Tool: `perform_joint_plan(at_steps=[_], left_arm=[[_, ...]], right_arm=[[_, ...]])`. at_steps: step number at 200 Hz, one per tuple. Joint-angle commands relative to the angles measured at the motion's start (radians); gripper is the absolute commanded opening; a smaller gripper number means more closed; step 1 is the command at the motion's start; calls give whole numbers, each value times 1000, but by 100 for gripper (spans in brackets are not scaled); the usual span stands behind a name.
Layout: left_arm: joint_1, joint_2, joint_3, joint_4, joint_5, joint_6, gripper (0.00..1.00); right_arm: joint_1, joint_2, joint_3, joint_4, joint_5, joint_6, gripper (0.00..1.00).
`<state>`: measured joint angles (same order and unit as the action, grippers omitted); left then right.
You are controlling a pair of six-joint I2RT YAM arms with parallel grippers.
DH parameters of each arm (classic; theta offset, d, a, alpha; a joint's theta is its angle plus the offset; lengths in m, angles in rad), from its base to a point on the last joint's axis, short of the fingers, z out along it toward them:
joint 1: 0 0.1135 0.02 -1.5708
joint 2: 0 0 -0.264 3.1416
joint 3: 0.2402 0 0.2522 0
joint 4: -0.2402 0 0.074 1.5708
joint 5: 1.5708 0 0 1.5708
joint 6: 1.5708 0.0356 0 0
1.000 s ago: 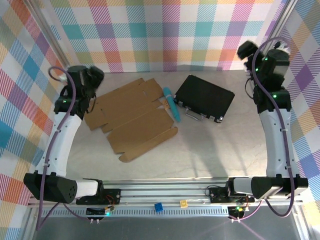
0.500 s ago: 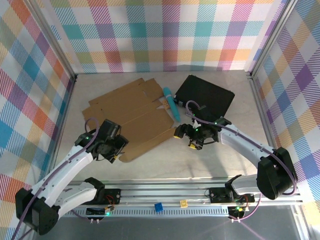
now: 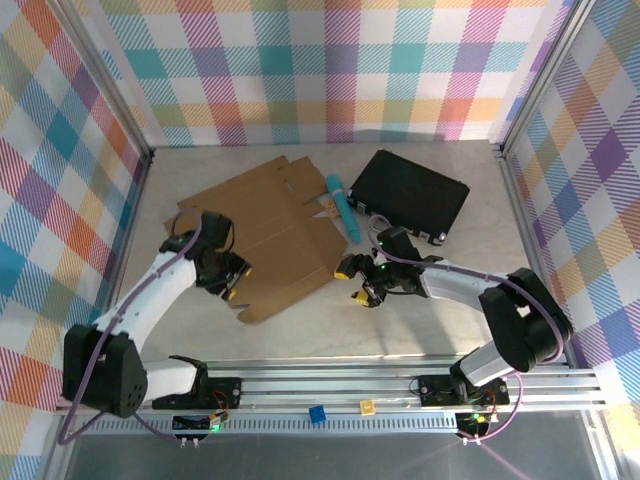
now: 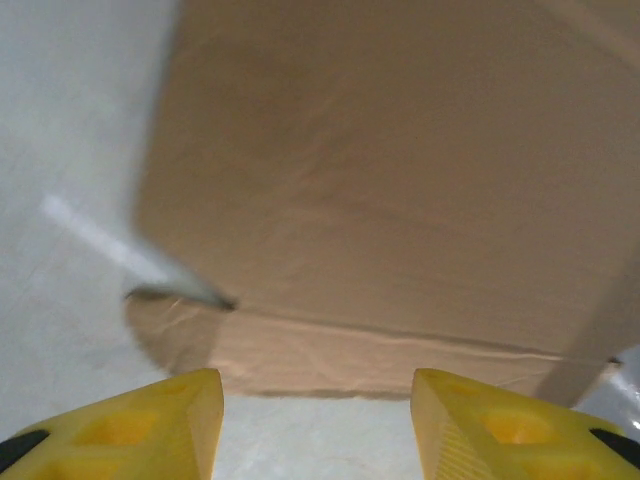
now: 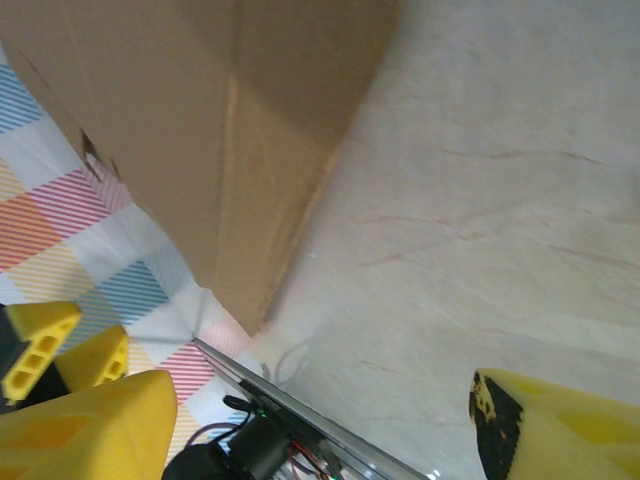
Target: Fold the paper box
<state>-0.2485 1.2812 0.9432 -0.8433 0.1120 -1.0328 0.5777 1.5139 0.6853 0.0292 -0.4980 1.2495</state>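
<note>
Box [image 3: 265, 235] is an unfolded sheet on the bench [image 3: 300, 335], left of centre and lying at an angle. Its far flaps point toward the back wall and its near corner toward the left arm's base. All panels look flat in the top view.

Left claw [image 3: 232, 278] sits low at the sheet's near-left edge. In the wrist view it's about half open [image 4: 315, 385]. The yellow fingers [image 4: 150, 420] are apart with bare bench between them, nothing held. The box [image 4: 380, 180] edge, with a rounded flap corner, lies just ahead of the tips. A crease runs across close to that edge. Can't tell if there's contact with the board.

Right claw [image 3: 352, 282] is over the bench just off the sheet's right near corner. One tip is close beside the edge, the other is toward the near rail. In the wrist view it's wide open [image 5: 320, 400]. The fingers [image 5: 85, 425] are well apart with only bench in the gap, nothing gripped. The box [image 5: 200, 130] takes the upper left there, with a fold line running down it and its corner short of the tips. The left claw's yellow fingers [image 5: 40, 355] show at lower left.

Other items:
- Black case [image 3: 408, 195] is behind-right of the box, apart from it.
- Teal tube [image 3: 343, 208] is between case and box, at the sheet's right edge. Can't tell if it's touching or overlapping.
- Blue block [image 3: 317, 414] and yellow block [image 3: 367, 406] are on the front rail.
</note>
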Motion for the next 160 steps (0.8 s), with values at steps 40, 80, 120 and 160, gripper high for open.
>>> perform_joint_plan(at_steps=[40,80,120,160], left_arm=[[37,163,68,-11,-23,153,55],[41,329,164,10,-36,250,58],[54,466,220,33,-36,319,58],[54,549,247,45,-29,349,55]], right_arm=[[27,157,101,151,88,82,70],[28,245,180,124,120,68,67],[42,276,206,103,147,69,65],[57,187,168,14,209,75,63]])
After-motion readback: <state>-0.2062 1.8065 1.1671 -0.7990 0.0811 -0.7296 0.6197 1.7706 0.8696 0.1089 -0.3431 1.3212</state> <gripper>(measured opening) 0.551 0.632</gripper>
